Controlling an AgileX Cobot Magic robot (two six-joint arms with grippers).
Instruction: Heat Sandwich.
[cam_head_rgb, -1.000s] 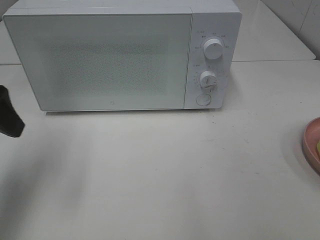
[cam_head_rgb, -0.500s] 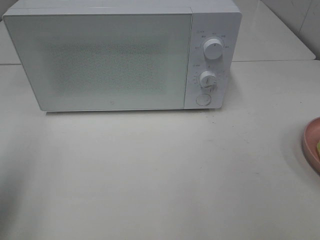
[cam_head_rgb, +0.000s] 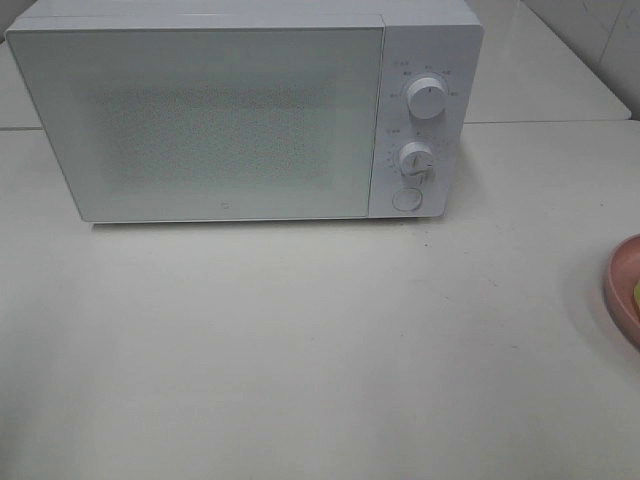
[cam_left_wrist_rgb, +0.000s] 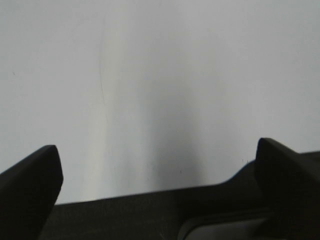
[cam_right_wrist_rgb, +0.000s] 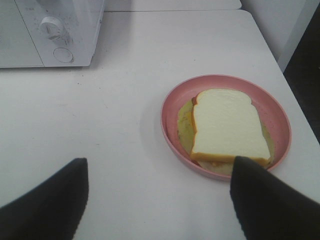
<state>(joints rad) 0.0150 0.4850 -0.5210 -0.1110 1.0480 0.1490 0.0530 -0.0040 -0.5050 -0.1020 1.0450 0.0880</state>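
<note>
The sandwich (cam_right_wrist_rgb: 227, 125), pale bread with a tan crust and yellow-green filling peeking out, lies on a round pink plate (cam_right_wrist_rgb: 172, 102) in the right wrist view. My right gripper (cam_right_wrist_rgb: 160, 162) hovers open just short of the plate, one finger (cam_right_wrist_rgb: 265, 200) near its rim, with nothing held between the jaws. My left gripper (cam_left_wrist_rgb: 157, 147) is wide open over bare table. In the exterior high view neither gripper shows, and only the plate's edge (cam_head_rgb: 622, 285) appears at the far right. The white microwave (cam_head_rgb: 230, 120) stands at the back with its door shut.
The microwave panel carries two round knobs (cam_head_rgb: 427, 97) (cam_head_rgb: 415, 160) and a round button (cam_head_rgb: 405, 199). The white table (cam_head_rgb: 320, 340) stretches in front of it. A tiled wall and the table's edge lie to the right, beyond the plate.
The dark left gripper, visible at the left edge of the exterior view a second ago, has withdrawn out of that view. The microwave and plate have not moved.
</note>
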